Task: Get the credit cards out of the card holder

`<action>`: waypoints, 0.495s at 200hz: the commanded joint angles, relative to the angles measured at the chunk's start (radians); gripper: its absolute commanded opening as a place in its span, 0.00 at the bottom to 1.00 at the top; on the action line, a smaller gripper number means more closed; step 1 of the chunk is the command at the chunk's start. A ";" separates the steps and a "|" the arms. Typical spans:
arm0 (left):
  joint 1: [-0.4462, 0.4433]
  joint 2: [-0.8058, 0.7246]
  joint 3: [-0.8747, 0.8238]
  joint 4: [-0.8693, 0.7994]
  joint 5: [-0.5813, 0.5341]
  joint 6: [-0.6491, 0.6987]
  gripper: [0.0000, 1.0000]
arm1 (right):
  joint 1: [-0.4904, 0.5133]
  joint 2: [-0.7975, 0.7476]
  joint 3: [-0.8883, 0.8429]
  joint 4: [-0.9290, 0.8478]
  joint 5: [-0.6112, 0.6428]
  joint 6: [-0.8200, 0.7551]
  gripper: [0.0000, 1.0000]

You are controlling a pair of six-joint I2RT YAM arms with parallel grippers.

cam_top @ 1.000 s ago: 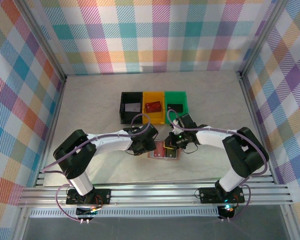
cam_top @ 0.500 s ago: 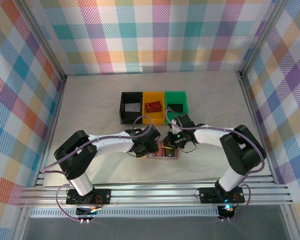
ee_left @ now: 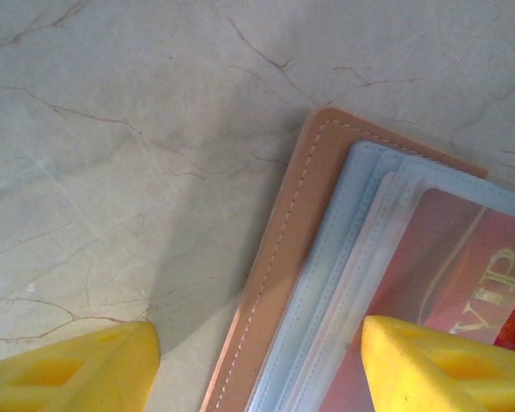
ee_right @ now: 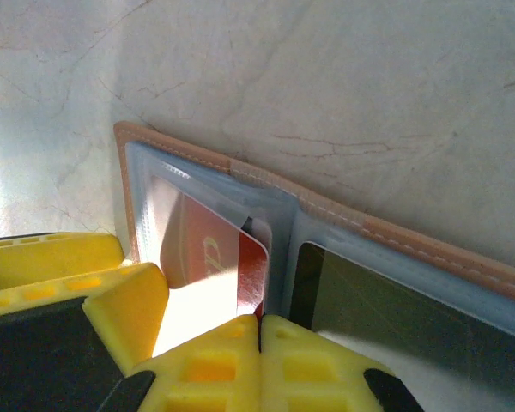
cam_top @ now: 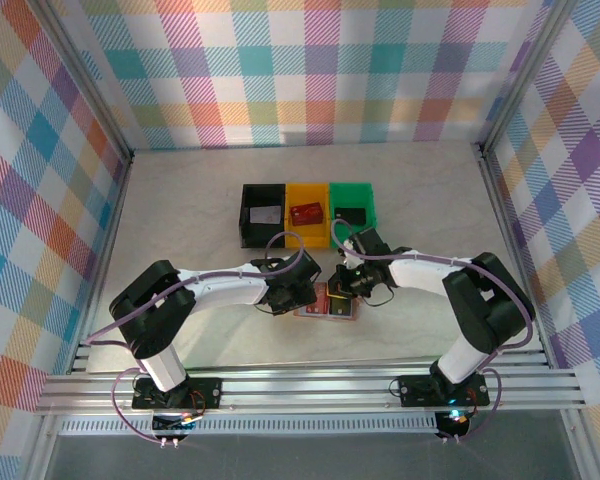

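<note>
Motion since a second ago is small: the left gripper (cam_top: 300,296) has slid rightward to the holder (cam_top: 333,305), and the right gripper (cam_top: 343,284) has stayed still over it. Both arms reach forward and bend inward, wrists low, meeting at the holder, which lies spread on the table (cam_top: 180,210) near the middle of its near edge. The left jaws stand apart and empty, one finger over bare table, the other above the holder. The right jaws are closed, tips meeting at the edge of a red card (ee_right: 202,253); a pinch cannot be confirmed. One holder carries two cards, the red one and a dark card (ee_right: 386,318); three bins (cam_top: 263,238) stand behind.
</note>
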 commanded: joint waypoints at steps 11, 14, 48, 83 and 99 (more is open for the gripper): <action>-0.017 0.102 -0.061 0.059 0.074 -0.038 0.64 | -0.004 -0.036 0.004 -0.041 0.009 -0.029 0.00; -0.017 0.103 -0.063 0.059 0.074 -0.039 0.63 | -0.005 -0.036 0.004 -0.042 0.009 -0.030 0.00; -0.017 0.117 -0.074 0.083 0.086 -0.054 0.62 | -0.014 -0.050 -0.002 -0.046 0.012 -0.028 0.00; -0.017 0.112 -0.082 0.092 0.087 -0.059 0.60 | -0.020 -0.069 -0.020 -0.011 -0.017 -0.024 0.00; -0.017 0.112 -0.083 0.091 0.088 -0.059 0.60 | -0.020 -0.065 -0.029 0.016 -0.036 -0.004 0.05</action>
